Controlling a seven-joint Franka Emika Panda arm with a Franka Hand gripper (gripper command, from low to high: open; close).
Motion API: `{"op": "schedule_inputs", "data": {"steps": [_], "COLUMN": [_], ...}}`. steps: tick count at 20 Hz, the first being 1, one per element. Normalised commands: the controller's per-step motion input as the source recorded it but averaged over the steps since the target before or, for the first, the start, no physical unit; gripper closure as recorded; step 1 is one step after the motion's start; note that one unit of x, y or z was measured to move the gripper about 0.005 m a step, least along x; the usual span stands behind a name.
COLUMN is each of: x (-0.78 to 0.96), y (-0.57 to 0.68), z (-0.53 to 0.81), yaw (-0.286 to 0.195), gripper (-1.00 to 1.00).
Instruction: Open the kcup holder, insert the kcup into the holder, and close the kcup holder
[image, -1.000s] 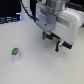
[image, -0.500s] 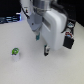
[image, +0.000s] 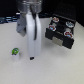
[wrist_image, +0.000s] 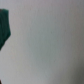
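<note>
Kcup (image: 16, 51), green-lidded, stands on the white tabletop (image: 55, 67). We see the white arm (image: 32, 35) upright just beside the kcup, on the exterior view's right. The kcup holder (image: 60, 33) lies well apart beyond the arm, drawer out, its pods blurred. We cannot tell the claw's state; the wrist view shows only a green finger at its left edge.

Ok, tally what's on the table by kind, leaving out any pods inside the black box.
Small white pod with green lid, outside the box: 1
Black box-shaped pod holder: 1
White robot arm: 1
Total: 3
</note>
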Motion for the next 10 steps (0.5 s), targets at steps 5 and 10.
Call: {"op": "schedule_inputs", "data": {"steps": [5,10], "x": [-0.34,-0.31], "y": [-0.54,-0.53], "z": [-0.14,-0.32], "yaw": [-0.246,-0.256], "gripper": [-1.00,-1.00]}}
